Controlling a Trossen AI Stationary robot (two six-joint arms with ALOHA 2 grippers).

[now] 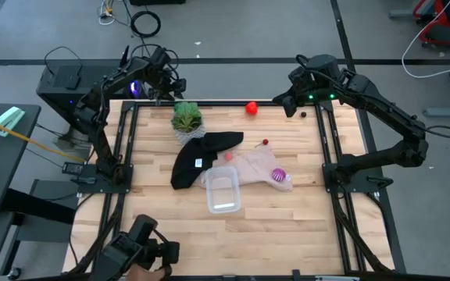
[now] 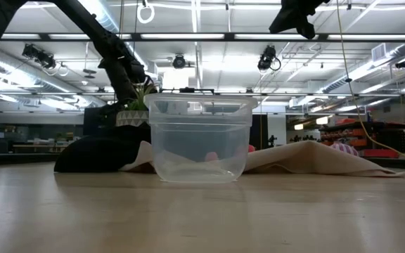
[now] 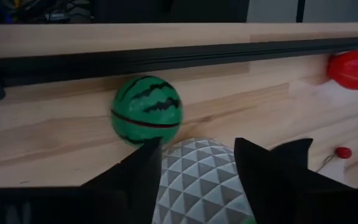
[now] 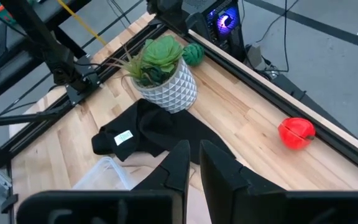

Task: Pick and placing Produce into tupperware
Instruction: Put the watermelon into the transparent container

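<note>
The green striped melon ball lies on the wood by the table's far rail, behind the potted plant. My left gripper is open and hovers over that far-left corner, its fingers pointing at the melon with the white pot below them. The red fruit sits by the far edge. A purple fruit rests on the beige cloth, and a pinkish one lies at the cloth's edge. The clear tub stands upright mid-table. My right gripper is shut and raised over the far-right part.
A black cloth lies between the plant and the tub, partly over the beige cloth. A small cherry and a dark bit lie on the wood. A black frame rail borders the table. The near half of the wood is bare.
</note>
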